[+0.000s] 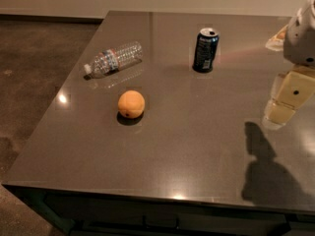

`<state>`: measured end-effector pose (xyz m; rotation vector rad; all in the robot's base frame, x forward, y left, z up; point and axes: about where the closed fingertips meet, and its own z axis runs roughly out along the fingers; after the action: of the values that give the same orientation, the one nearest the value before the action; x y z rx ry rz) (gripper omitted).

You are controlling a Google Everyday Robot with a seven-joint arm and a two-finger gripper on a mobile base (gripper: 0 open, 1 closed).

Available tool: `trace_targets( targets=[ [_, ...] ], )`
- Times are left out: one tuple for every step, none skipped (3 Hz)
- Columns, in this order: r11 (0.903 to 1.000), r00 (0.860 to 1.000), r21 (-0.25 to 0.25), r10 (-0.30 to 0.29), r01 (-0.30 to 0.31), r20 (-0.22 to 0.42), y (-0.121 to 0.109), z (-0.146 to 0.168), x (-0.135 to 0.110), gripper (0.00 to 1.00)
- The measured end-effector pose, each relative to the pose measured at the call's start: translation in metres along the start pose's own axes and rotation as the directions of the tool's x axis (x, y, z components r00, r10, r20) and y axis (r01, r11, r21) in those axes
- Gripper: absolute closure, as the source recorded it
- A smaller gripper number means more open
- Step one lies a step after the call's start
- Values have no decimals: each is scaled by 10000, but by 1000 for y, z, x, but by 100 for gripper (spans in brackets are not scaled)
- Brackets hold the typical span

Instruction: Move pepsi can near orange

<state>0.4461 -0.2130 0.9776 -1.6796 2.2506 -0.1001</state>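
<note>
Off at the right side of the view hangs my tool (pixel 289 98), above the desk (pixel 187 161) and well apart from everything on it. It is set wide. The pepsi can (pixel 205 49) stands upright toward the far side of the desk, untouched. The orange (pixel 131 103) sits nearer the front and to the can's left, with a clear gap between them. I judge the reach to be the step in hand. Next I must cross to the can, close around its sides, then carry it toward the fruit. A water bottle (pixel 113 59) lies on its side beyond the orange, near the left edge, so the can's own side of the orange looks the better spot. Bare desk lies between the two, and both sit well in from the edges.
</note>
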Motion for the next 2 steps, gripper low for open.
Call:
trace_targets(
  targets=[
    [9972,9971,256,702,-709,288,-19,8,-9,0],
    [9822,9845,731,1704,-1731,407,-50,22,-15,0]
  ],
)
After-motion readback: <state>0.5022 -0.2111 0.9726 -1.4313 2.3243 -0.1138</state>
